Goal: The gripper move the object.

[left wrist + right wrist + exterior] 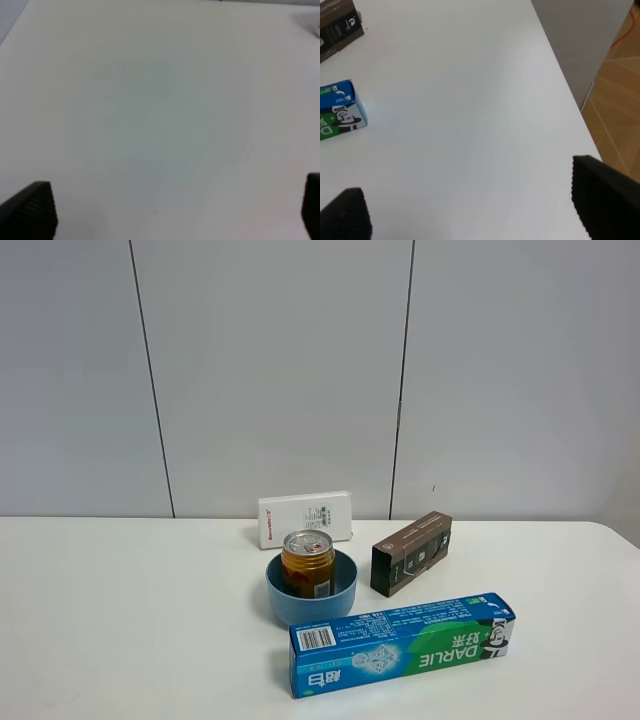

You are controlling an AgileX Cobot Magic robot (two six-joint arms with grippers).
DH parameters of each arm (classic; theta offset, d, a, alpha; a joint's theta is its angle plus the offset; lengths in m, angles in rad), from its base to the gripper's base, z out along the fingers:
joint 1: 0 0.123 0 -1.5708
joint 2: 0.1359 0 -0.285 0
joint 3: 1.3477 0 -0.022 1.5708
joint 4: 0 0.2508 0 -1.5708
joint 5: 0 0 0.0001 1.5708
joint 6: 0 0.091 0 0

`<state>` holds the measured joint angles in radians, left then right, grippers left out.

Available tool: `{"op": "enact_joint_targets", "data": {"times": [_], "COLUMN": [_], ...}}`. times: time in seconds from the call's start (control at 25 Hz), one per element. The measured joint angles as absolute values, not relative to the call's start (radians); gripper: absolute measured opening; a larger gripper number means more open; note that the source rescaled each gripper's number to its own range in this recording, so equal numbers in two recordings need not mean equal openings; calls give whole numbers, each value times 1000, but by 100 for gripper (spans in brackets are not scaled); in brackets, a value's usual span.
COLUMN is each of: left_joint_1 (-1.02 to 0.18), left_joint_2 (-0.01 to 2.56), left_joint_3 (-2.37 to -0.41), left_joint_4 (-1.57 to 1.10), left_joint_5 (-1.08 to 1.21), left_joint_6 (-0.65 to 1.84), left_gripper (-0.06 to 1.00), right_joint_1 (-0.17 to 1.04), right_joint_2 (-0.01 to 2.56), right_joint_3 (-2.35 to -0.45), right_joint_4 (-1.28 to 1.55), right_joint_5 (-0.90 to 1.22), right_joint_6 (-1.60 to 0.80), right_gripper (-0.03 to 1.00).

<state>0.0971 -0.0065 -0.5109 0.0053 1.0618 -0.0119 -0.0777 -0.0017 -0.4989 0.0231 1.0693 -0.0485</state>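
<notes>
1. can (308,562) stands upright inside the blue bowl (311,602), table (120,620) center, so it has to be lifted out from above
2. brown box (411,554) at its 3 o'clock, toothpaste box (402,644) at 5, white box (305,517) at 12
3. left gripper (175,212) and right gripper (475,212): jaws spread wide, empty, over bare table, nowhere near the can

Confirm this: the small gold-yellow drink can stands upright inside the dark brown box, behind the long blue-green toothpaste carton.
Not quite. The small gold-yellow drink can stands upright inside the round blue bowl, not the dark brown box; the exterior high view shows it. The long blue-green toothpaste carton placement holds.
</notes>
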Motion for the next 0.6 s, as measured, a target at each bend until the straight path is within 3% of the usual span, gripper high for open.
{"op": "enact_joint_targets", "data": {"times": [0.6], "left_joint_1": [97], "left_joint_2": [-6], "left_joint_3": [-511], "left_joint_4": [5], "left_joint_5": [1062], "left_joint_6": [-12], "left_gripper": [100], "right_joint_1": [-78], "right_joint_2": [-2], "right_joint_3": [-499], "right_joint_4": [23], "right_joint_5": [1069], "right_joint_6": [-48], "right_gripper": [73]}}
